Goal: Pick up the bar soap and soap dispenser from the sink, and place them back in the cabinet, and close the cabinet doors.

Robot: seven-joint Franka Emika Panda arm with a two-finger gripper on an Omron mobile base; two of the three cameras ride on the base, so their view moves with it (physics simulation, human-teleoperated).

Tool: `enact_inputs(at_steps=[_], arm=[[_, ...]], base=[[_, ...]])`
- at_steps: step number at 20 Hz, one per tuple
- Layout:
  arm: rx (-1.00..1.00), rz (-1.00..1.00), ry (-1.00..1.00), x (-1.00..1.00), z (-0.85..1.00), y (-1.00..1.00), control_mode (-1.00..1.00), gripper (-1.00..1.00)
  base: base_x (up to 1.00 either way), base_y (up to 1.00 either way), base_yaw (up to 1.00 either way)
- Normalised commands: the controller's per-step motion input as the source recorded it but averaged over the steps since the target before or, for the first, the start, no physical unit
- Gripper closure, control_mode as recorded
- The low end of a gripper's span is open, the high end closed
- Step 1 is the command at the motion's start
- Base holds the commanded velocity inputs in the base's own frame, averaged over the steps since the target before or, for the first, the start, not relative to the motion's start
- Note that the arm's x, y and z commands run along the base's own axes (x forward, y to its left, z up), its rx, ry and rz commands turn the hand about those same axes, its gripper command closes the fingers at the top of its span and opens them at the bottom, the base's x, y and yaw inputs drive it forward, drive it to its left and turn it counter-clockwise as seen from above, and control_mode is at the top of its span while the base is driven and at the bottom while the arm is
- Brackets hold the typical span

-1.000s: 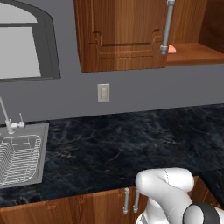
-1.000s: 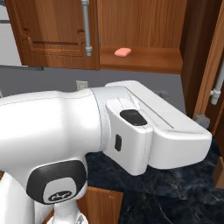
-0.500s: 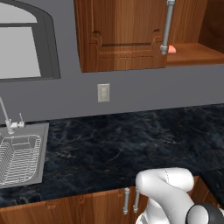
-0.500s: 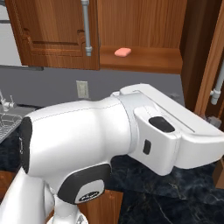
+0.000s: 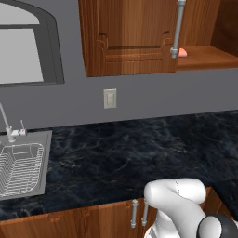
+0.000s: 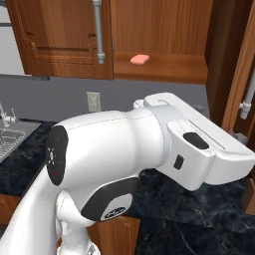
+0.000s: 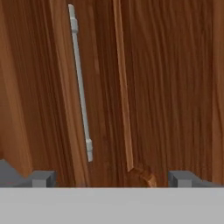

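The gripper (image 7: 111,180) stands wide open and holds nothing; its two dark fingertips (image 7: 41,178) rise far apart in the hand view, facing a door (image 7: 175,87) of the cabinet (image 6: 164,30) with a long silver handle (image 7: 80,87) above and between them. The bar soap (image 6: 139,59) lies on the cabinet shelf (image 6: 169,69), just right of the left door (image 5: 130,37), which is shut; that door's handle (image 5: 177,28) hangs in front of the soap in the left base view. The right door (image 6: 244,84) is open, at the cabinet's right edge. The sink (image 5: 23,167) with its rack sits well to the cabinet's lower left, on the dark counter (image 5: 139,148). An outlet (image 5: 110,98) is on the wall below the cabinet.
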Motion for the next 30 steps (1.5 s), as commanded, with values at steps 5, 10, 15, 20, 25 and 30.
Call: enact_inputs(at_steps=[5,10,15,20,25,30], arm=[[0.02,0.05,-0.01,0.31,-0.07,-0.18,-1.00,-1.00],[0.00,0.06,0.00,0.24,-0.16,-0.09,-1.00,-1.00],[0.00,0.04,0.00,0.25,-0.14,-0.10,-1.00,-1.00],[0.00,0.03,-0.01,0.21,-0.14,-0.03,-1.00,-1.00],[0.01,0.03,-0.02,0.21,-0.13,0.00,-1.00,-1.00],[0.00,0.02,-0.03,0.27,-0.08,-0.04,-1.00,-1.00]], base=[[0.00,0.00,0.00],[0.00,0.00,0.00],[0.00,0.00,0.00],[0.00,0.00,0.00],[0.00,0.00,0.00],[0.00,0.00,0.00]])
